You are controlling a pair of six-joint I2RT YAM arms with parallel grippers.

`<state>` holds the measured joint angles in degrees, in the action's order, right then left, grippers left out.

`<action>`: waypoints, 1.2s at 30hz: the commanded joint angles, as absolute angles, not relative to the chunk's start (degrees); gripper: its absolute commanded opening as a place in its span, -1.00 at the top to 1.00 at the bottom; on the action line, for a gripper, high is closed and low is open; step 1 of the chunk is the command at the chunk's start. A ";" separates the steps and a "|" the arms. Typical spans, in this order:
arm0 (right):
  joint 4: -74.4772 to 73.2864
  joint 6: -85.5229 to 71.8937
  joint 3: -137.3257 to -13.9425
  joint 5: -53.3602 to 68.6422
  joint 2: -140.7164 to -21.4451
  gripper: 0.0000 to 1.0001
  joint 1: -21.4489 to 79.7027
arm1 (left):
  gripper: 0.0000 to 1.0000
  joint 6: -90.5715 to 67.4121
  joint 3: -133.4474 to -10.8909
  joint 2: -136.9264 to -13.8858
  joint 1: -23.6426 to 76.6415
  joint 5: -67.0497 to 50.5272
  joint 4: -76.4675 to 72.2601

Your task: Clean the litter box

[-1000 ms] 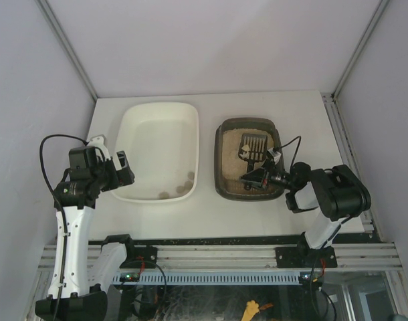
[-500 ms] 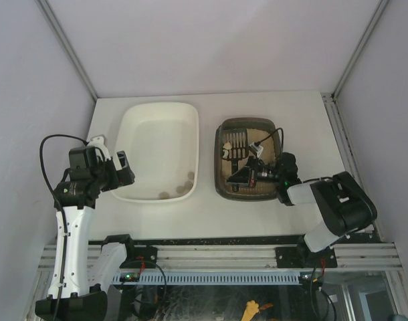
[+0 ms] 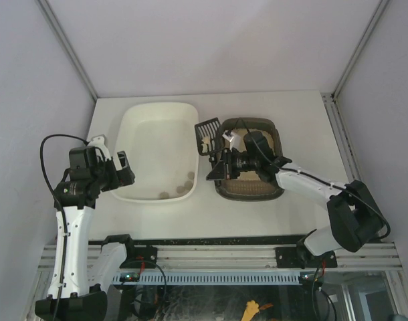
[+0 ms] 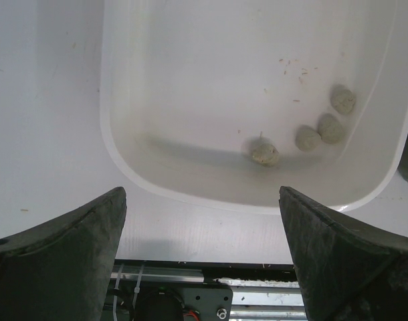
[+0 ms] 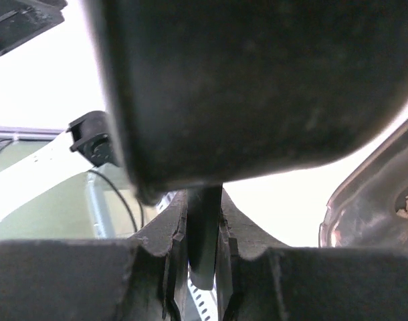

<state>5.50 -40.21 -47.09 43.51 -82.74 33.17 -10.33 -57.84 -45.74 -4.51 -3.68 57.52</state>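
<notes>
The litter box (image 3: 269,189), a dark tray of beige litter, sits right of centre. My right gripper (image 3: 221,164) is shut on the handle of a black slotted scoop (image 3: 207,131). The scoop's head hangs raised over the gap between the litter box and the white tub (image 3: 157,115). In the right wrist view the fingers (image 5: 169,241) pinch the scoop handle (image 5: 204,231), the scoop's underside (image 5: 257,87) fills the top, and the litter box rim (image 5: 364,207) shows at right. My left gripper (image 3: 124,168) stands open by the tub's near-left corner, its jaws wide around nothing (image 4: 202,257).
Several grey clumps (image 4: 308,138) lie in the white tub (image 4: 190,190) near its front right corner. Grey walls close the table on three sides. The metal rail (image 3: 217,257) runs along the near edge.
My right gripper has lifted the scoop out of the litter box and carried it left toward the white tub's right rim. The left arm has stayed still.
</notes>
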 commanded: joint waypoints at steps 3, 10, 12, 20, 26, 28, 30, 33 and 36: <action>-16.27 -28.69 -59.73 21.14 -84.95 1.00 40.61 | -0.99 -9.97 -57.84 -45.01 -4.26 -2.44 55.82; -31.23 -24.84 -74.16 0.69 -91.51 1.00 49.43 | -0.99 -11.13 -59.45 -44.76 -4.24 3.68 54.82; -34.32 -24.11 -78.10 -3.33 -93.75 1.00 51.53 | -0.99 -11.25 -59.70 -44.78 -4.23 4.11 54.82; -43.32 -20.54 -88.48 -16.52 -101.86 1.00 59.36 | -0.99 -11.23 -58.99 -44.32 -4.26 4.25 54.69; -46.68 -17.88 -92.11 -22.98 -105.02 1.00 62.42 | -0.99 -11.22 -58.49 -44.42 -4.22 3.79 54.34; -46.95 -17.86 -92.49 -23.49 -105.41 1.00 62.65 | -0.99 -11.24 -58.47 -44.43 -4.22 3.48 54.22; -47.01 -17.76 -92.63 -23.68 -105.55 1.00 62.67 | -0.99 -11.16 -58.22 -44.39 -4.22 3.03 54.19; -46.90 -17.53 -92.64 -23.86 -105.57 1.00 62.73 | -0.99 -11.16 -57.71 -44.40 -4.26 2.43 54.16; -46.85 -17.33 -92.57 -24.07 -105.22 1.00 63.01 | -0.99 -11.27 -57.82 -44.38 -4.28 2.91 54.19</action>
<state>-47.13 -18.90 -89.84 -21.54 -106.30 62.43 -10.55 -57.87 -45.06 -4.40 2.92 56.21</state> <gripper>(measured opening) 0.135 0.996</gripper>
